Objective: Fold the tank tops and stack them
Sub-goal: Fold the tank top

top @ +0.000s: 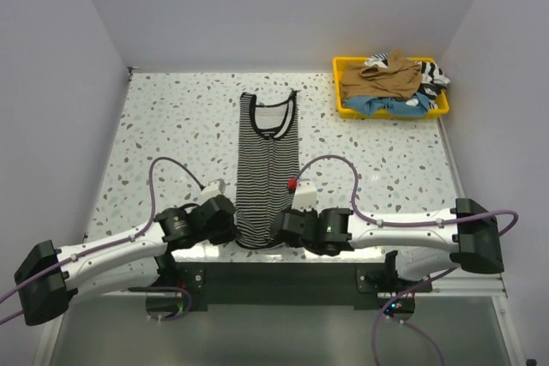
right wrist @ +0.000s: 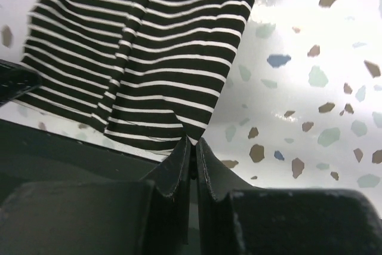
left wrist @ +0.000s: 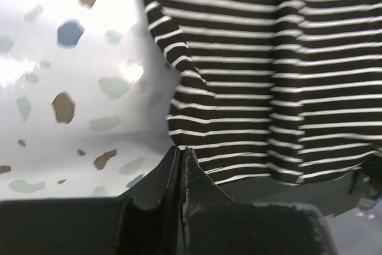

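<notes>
Striped tank top (top: 268,169): black with thin white horizontal stripes, laid out lengthwise in the middle. Neckline and straps at the far end, hem at the near edge, long creases running down its length. Heaped in the far-right corner: tan-brown top (top: 382,79) crumpled uppermost, light blue top (top: 377,106) bunched at its near side, second striped top (top: 433,75) poking out at right.

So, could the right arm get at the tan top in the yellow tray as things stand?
Probably not yet: the right tool is shut on the striped top at its near hem, so it must let go first. Otherwise the table between it and the yellow tray looks free.
</notes>
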